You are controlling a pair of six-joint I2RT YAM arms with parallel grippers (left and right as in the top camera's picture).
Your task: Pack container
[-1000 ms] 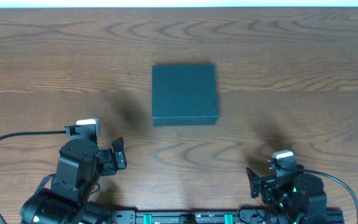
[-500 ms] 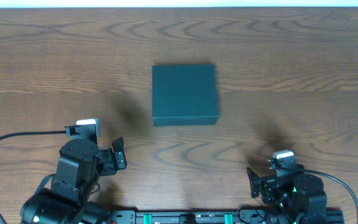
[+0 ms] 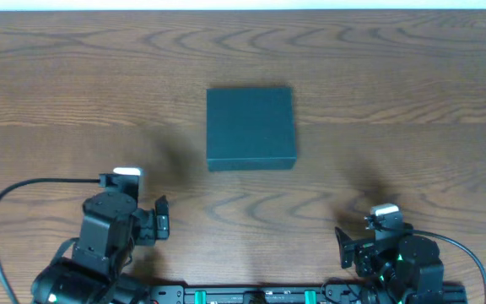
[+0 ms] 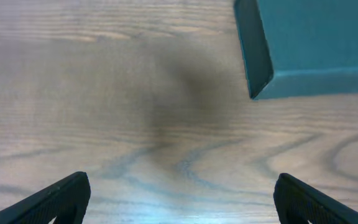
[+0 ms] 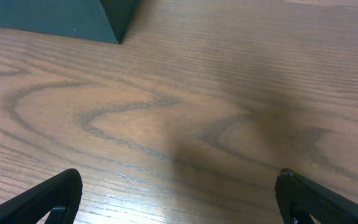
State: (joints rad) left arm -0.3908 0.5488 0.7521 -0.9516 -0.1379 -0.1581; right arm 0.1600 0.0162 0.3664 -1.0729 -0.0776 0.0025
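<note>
The container (image 3: 251, 127) is a dark teal-green square box with its lid shut, lying flat at the middle of the wooden table. Its near left corner shows in the left wrist view (image 4: 309, 43) and its near right corner in the right wrist view (image 5: 61, 15). My left gripper (image 3: 160, 217) is open and empty near the front left, well short of the box; its fingertips frame bare wood (image 4: 180, 199). My right gripper (image 3: 342, 243) is open and empty at the front right, over bare wood (image 5: 179, 199).
The wooden table (image 3: 395, 101) runs to a pale far edge at the top. A black cable (image 3: 24, 190) loops left of the left arm. A rail with green fittings (image 3: 251, 295) lies along the front edge between the arm bases.
The left arm has drawn back slightly toward the front edge and turned a little. The right arm and the container have not moved.
</note>
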